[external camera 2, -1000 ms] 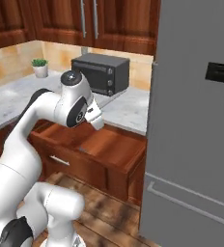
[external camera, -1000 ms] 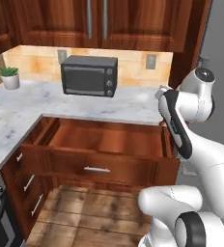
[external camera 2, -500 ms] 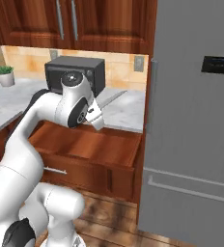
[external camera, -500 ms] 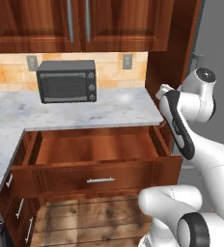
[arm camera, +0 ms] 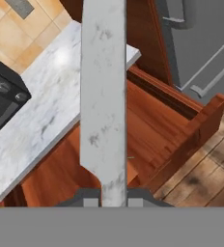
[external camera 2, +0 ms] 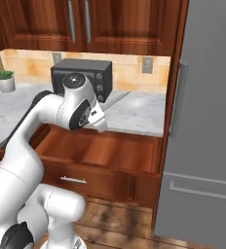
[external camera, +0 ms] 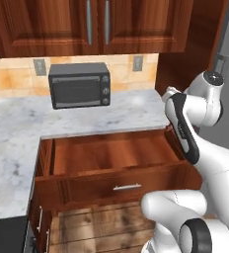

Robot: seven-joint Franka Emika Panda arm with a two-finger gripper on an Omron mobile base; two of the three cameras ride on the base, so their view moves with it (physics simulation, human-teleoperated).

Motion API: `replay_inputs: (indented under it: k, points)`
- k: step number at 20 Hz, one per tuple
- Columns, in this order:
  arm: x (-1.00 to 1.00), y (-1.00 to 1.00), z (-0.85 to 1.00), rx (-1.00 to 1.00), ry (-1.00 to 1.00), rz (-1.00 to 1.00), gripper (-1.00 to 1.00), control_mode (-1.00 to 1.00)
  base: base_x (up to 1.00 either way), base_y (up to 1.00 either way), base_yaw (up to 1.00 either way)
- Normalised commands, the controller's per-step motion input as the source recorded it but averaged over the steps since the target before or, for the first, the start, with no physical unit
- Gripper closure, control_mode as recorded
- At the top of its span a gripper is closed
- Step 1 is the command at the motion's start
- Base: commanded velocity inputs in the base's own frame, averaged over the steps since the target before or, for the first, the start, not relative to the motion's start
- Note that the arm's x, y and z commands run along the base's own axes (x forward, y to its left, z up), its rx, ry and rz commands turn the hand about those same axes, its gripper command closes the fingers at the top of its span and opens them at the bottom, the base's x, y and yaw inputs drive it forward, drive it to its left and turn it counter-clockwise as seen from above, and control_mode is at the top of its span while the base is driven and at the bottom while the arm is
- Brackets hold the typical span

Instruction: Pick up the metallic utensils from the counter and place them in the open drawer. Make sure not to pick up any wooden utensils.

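My gripper [arm camera: 114, 198] is shut on a metallic utensil [arm camera: 103, 87], a long flat silver-grey blade that runs up the middle of the hand view. From the right base view the gripper [external camera 2: 99, 119] hangs above the open drawer [external camera 2: 100, 151], and the blade [external camera 2: 116, 99] points up and away over the marble top. The wide reddish-brown drawer [external camera: 111, 158] stands pulled out, its inside bare, with a slim silver bar handle [external camera: 127, 187] on its front. The counter with the other cutlery and the wooden spoons is out of view.
A black microwave [external camera: 79, 85] sits on the marble top over the cabinets [external camera: 18, 123]. A grey fridge [external camera 2: 207, 121] stands close at the right of the drawer. A small potted plant [external camera 2: 6, 80] is at the far left. Wooden floor lies below.
The whole picture has shifted, so the base has driven and turned; the drawer now lies nearly straight ahead and closer. The arm keeps its pose with the utensil still held.
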Motion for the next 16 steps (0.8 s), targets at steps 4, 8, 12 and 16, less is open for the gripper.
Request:
replay_inputs:
  k: [4,8,12,16]
  points:
    - [0.0,0.0,0.0,0.0,0.0,0.0,1.0,1.0,0.69,0.21,-0.09]
    - [0.03,0.0,-0.03,0.0,0.02,-0.01,1.0,-1.0,0.3,0.01,-0.02]
    - [0.14,0.08,-0.64,-0.02,0.4,-0.11,1.0,-1.0,0.0,0.0,0.0]
    - [0.09,0.12,-0.92,-0.01,0.54,-0.11,1.0,-1.0,0.0,0.0,0.0]
